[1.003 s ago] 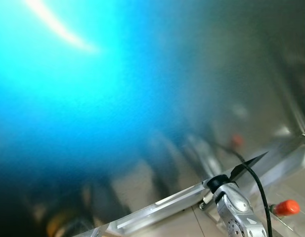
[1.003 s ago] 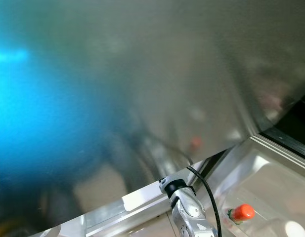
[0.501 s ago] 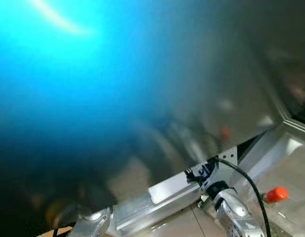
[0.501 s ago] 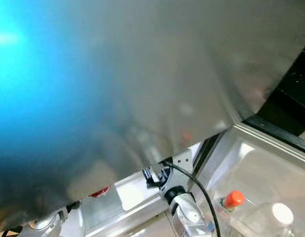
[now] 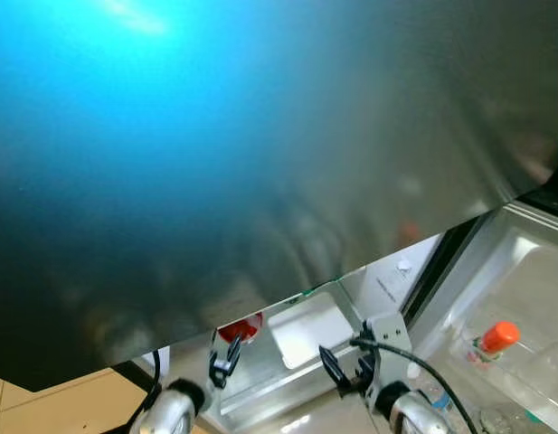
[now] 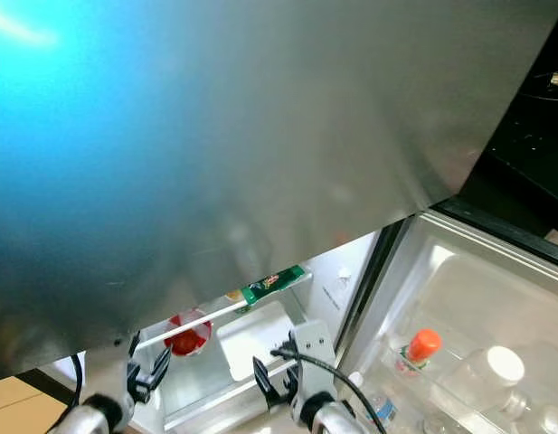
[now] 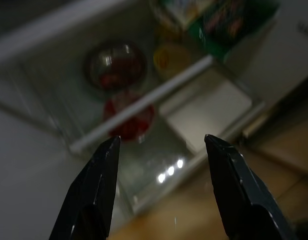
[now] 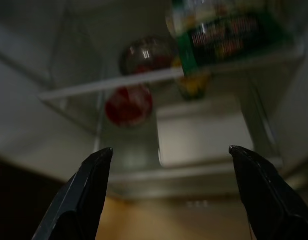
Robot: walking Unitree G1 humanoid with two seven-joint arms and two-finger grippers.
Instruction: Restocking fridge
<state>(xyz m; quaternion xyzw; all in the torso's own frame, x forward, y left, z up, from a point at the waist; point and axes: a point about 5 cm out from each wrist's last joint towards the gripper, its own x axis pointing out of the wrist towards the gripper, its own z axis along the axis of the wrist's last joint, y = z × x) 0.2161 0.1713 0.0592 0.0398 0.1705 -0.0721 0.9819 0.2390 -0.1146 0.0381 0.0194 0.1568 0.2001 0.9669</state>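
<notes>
Stainless steel fridge door (image 6: 260, 117), blurred and tinted blue at the upper left of the frame, covers most of the head views. Below its lower edge, at the bottom centre, the open fridge interior (image 6: 247, 348) shows a white shelf rail, a glass shelf and a pale drawer lid. At the lower right of the frame, the inner door bin (image 6: 468, 316) holds an orange-capped bottle (image 6: 418, 348) and a white-capped container (image 6: 496, 366).

On the shelf, a red bowl (image 7: 129, 112) sits under the rail, a clear covered bowl (image 7: 115, 65) lies behind it, and a green package (image 8: 228, 32) stands on the level above, with a yellow item (image 7: 171, 57) near it.

Both grippers are pointed toward the shelf, clear of it. Left gripper (image 7: 161, 145) has its fingers spread apart and carries nothing. Right gripper (image 8: 168, 155) is likewise spread wide and unloaded.

Judgement: the fridge stands open for loading, yet no restock item is in hand. The next move calls for fetching an item, then placing it on a free part of the shelf.
</notes>
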